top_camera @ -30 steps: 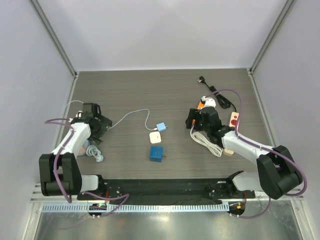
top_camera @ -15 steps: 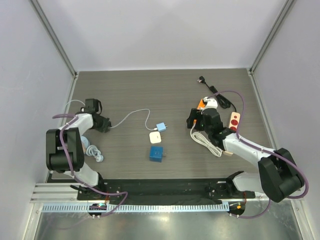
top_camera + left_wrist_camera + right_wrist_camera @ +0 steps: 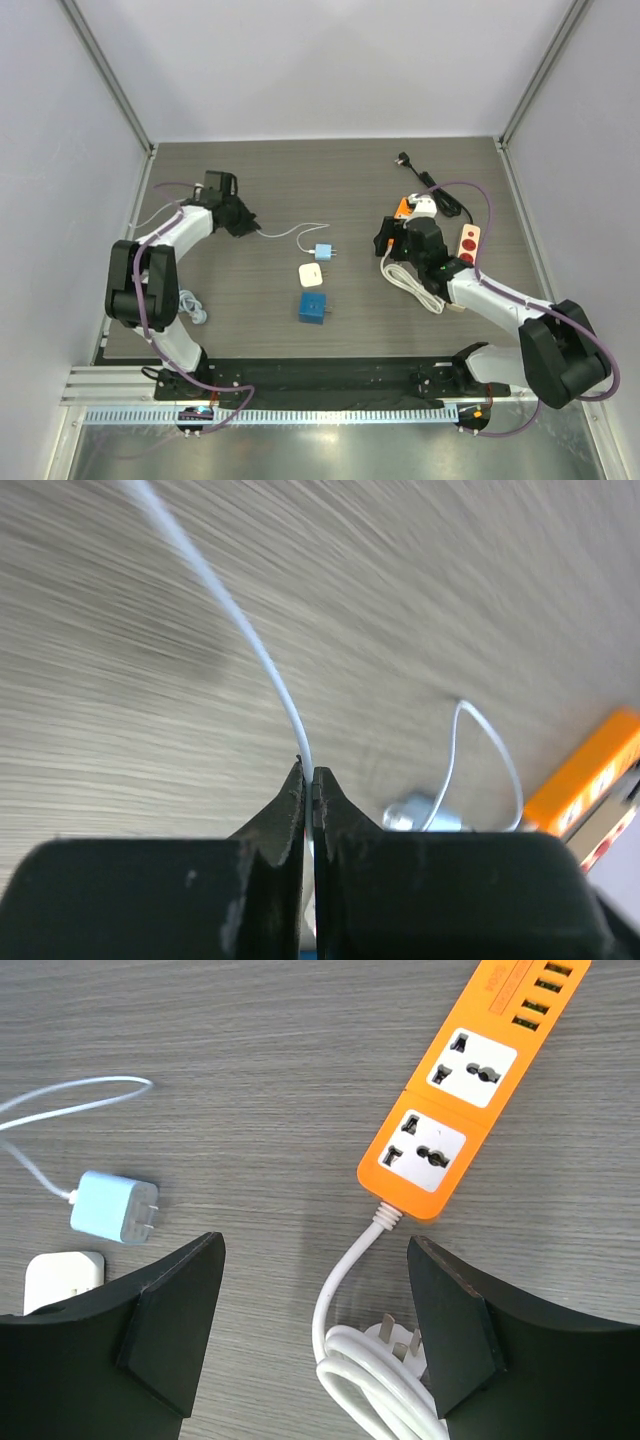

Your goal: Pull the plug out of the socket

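A light blue plug (image 3: 321,254) (image 3: 112,1207) lies loose on the table, left of the orange socket strip (image 3: 470,1070) (image 3: 404,207). Both sockets facing the right wrist view are empty. A thin white cable (image 3: 285,237) (image 3: 230,605) runs from the plug to my left gripper (image 3: 246,226) (image 3: 308,775), which is shut on that cable. My right gripper (image 3: 386,244) (image 3: 315,1250) hangs open over the strip's white cord (image 3: 345,1275), holding nothing. In the top view the right arm hides most of the strip.
A white adapter (image 3: 311,274) and a blue cube adapter (image 3: 312,309) lie just near of the plug. The strip's coiled cord with its three-pin plug (image 3: 405,1338) lies under my right gripper. A black cord (image 3: 440,193) and a small red-buttoned block (image 3: 468,240) are at the back right; a coiled cable (image 3: 188,305) lies front left.
My left arm swung from the table's left edge toward the back and right, and its jaws closed on the white cable, flattening the cable's loop. The right arm barely moved.
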Robot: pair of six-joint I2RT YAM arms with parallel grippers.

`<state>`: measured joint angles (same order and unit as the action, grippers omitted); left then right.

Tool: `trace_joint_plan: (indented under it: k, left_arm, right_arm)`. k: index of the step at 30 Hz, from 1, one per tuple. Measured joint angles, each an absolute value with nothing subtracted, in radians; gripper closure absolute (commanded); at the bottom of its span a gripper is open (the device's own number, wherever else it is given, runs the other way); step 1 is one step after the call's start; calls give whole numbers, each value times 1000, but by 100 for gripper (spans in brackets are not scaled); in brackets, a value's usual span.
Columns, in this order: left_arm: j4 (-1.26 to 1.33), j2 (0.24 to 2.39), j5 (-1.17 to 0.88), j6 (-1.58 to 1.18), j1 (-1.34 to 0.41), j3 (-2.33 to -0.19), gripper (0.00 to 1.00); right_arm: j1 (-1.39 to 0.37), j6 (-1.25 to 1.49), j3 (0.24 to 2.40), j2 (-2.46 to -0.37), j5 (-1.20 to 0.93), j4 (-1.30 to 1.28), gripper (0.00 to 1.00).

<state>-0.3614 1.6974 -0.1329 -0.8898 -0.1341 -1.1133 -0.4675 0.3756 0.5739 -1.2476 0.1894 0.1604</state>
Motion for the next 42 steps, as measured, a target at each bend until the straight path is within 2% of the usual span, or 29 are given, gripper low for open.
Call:
trace_joint_plan:
  k: [5,15,18,21,23,26,27,29,30,33,42]
  left_arm:
    - [-364,1722,-144,-803,-256,-1160,100]
    - [-370,1946,-211,-701,-448,-1507,99]
    - [-362,2010,-229,-698,-481,-1578,84]
    - [-358,2014,-229,-706,-500,-1553,70]
    - [-349,2013,-222,-713,-504,-1521,68]
    - [-354,2010,-198,-724,-502,-1472,57]
    - [-356,2006,-190,-728,-501,-1457,48]
    - [-371,1993,-174,-731,-496,-1432,41]
    - [-381,1978,-157,-734,-495,-1419,28]
    - [-410,1887,-104,-738,-492,-1370,11]
    - [-550,1423,37,-706,-467,-1280,11]
  right_arm:
    - [-467,369,574,-1205,196,150,21]
    - [-467,366,572,-1201,223,157,21]
    - [-467,366,575,-1211,222,146,21]
    - [-467,366,575,-1211,223,150,21]
    - [-467,367,575,-1211,223,150,21]
    - [-467,367,575,-1211,222,150,21]
    - [-467,367,575,-1211,223,151,21]
    - [-467,368,574,-1211,223,153,21]
    - [-464,368,574,-1211,223,153,21]
    - [-463,368,574,-1211,222,148,21]
    - [-459,371,611,-1273,257,111,19]
